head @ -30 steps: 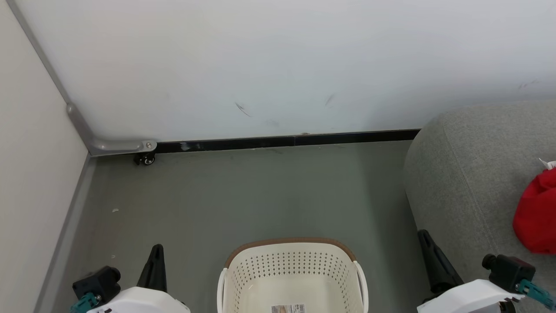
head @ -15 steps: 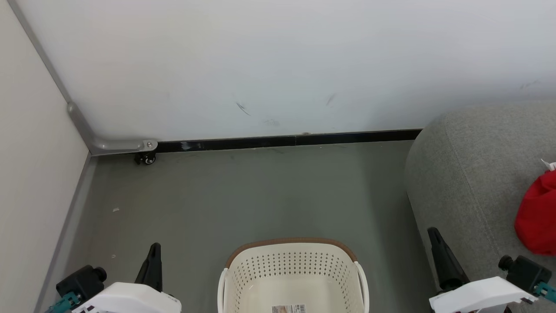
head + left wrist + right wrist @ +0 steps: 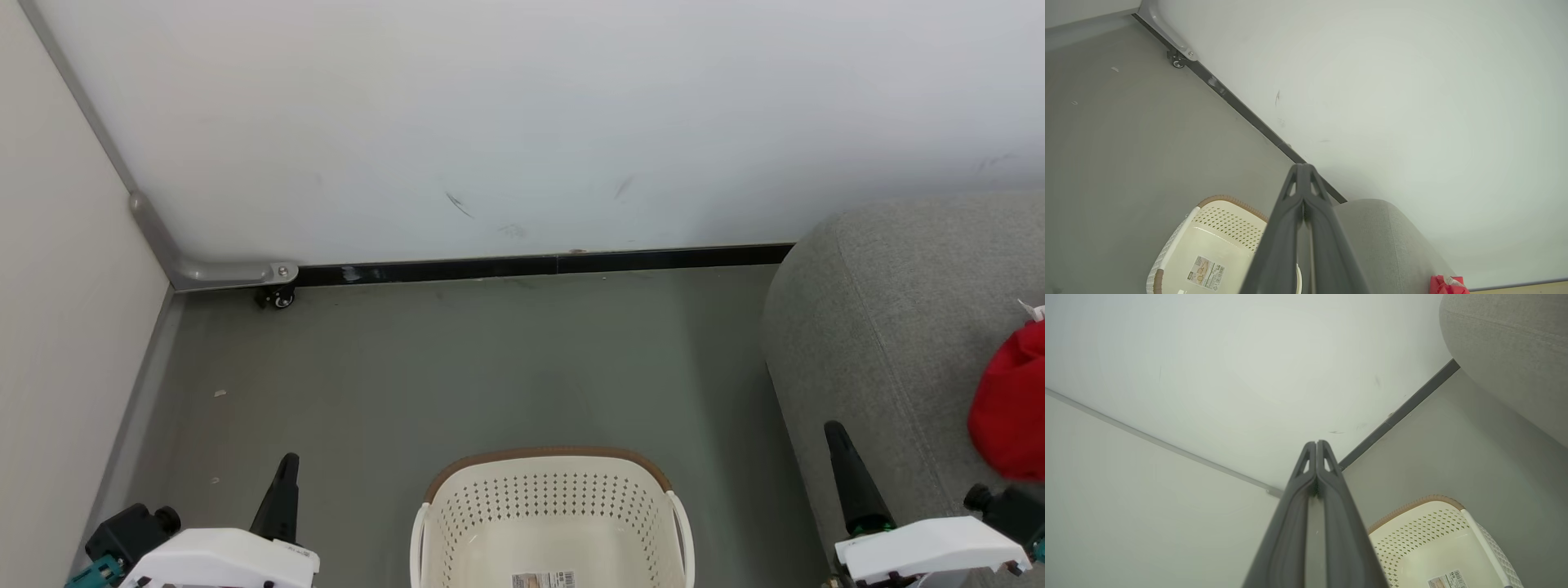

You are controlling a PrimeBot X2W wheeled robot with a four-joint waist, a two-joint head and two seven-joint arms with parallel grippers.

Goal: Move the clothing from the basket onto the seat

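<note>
On the seat (image 3: 882,327) — clothing (image 3: 1012,416) bunched; on the floor — basket (image 3: 547,454) upright, mouth up.

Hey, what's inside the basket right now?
Inside the basket I see just its bare cream floor and a barcode sticker. Its near end is cut off by the frame, so that part can't be checked. Red clothing lies on the sofa.

Back wall (image 3: 522,122): white and smooth, faint dark scuffs low down.
Side wall (image 3: 49,343): cream, meeting the back wall in the left corner.
Skirting (image 3: 555,264): black strip along the foot of the back wall.
Bracket (image 3: 220,271): grey metal in the corner, small black caster (image 3: 277,300) beneath.
Floor (image 3: 457,367): flat grey-green, a few pale specks at left.
Sofa (image 3: 898,327): grey woven, rounded, at right.
Light: soft, even.
</note>
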